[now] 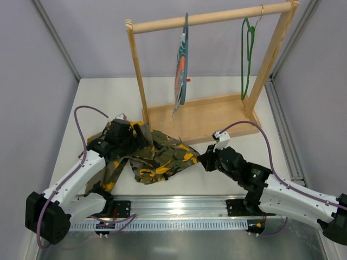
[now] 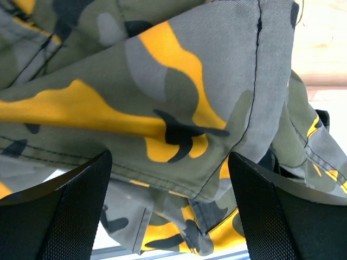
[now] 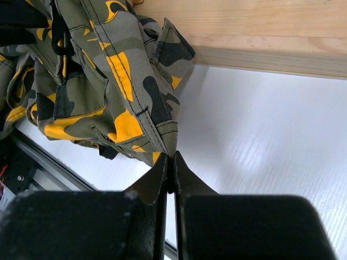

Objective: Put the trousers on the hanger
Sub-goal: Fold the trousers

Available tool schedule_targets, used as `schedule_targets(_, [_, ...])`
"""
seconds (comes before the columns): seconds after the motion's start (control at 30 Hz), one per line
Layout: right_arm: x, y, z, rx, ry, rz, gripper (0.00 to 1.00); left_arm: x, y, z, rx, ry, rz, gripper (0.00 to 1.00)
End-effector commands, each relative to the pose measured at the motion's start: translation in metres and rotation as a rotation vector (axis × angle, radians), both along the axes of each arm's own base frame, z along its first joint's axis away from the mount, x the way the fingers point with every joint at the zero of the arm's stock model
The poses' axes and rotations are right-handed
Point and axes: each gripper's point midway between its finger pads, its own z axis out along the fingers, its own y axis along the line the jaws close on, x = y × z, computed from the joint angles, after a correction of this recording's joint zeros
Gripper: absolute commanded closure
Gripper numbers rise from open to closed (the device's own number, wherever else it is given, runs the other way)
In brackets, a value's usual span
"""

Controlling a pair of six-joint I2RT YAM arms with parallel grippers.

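Robot lab: left arm (image 1: pixel 76 176), right arm (image 1: pixel 287 192) bolted to rail (image 1: pixel 179 205), grey walls (image 1: pixel 32 81).

Crumpled camouflage trousers (image 1: pixel 157 157) on table (image 1: pixel 108 92); green hanger (image 1: pixel 248 59) hanging from rail (image 1: pixel 217 17)

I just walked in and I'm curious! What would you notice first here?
The camouflage trousers, splashed with orange-yellow, lie crumpled on the white table between both arms. The right pincer is shut on a hem corner, and the left pincer is open over the cloth. Behind, a bright green hanger hangs bare on the wooden rack.
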Motion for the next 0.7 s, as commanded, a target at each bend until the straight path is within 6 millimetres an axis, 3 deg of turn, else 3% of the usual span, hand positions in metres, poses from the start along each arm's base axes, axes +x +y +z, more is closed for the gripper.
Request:
schedule_targets(0.0, [0.0,-0.011,-0.001,-0.026,-0.006,-0.029,0.96,0.014,-0.021,0.011,-0.09,-0.044,-0.042,0.12])
schedule_targets(0.17, [-0.002,-0.005,0.01,-0.02,-0.005,0.006,0.96,0.015,-0.038,0.011,-0.16,-0.027,-0.08,0.12])
schedule_targets(0.37, [-0.012,0.027,0.016,0.017,0.003,0.168,0.96,0.013,-0.019,0.01,-0.083,-0.029,-0.008,0.12])
schedule_targets(0.5, [-0.011,0.052,0.036,0.069,-0.011,0.24,0.96,0.018,-0.013,0.012,-0.045,-0.034,0.015,0.12])
schedule_targets(0.53, [-0.011,0.061,0.054,0.101,-0.024,0.269,0.96,0.019,-0.013,0.011,-0.034,-0.03,0.011,0.12])
schedule_targets(0.6, [-0.009,0.076,0.061,0.108,-0.009,0.309,0.96,0.021,-0.014,0.007,-0.02,-0.015,-0.005,0.13])
schedule_targets(0.63, [-0.01,0.086,0.082,0.143,-0.023,0.342,0.96,0.023,-0.014,0.007,-0.01,-0.018,-0.005,0.14])
schedule_targets(0.67, [-0.009,0.093,0.087,0.153,-0.019,0.355,0.96,0.024,-0.012,0.007,0.006,-0.019,-0.013,0.14])
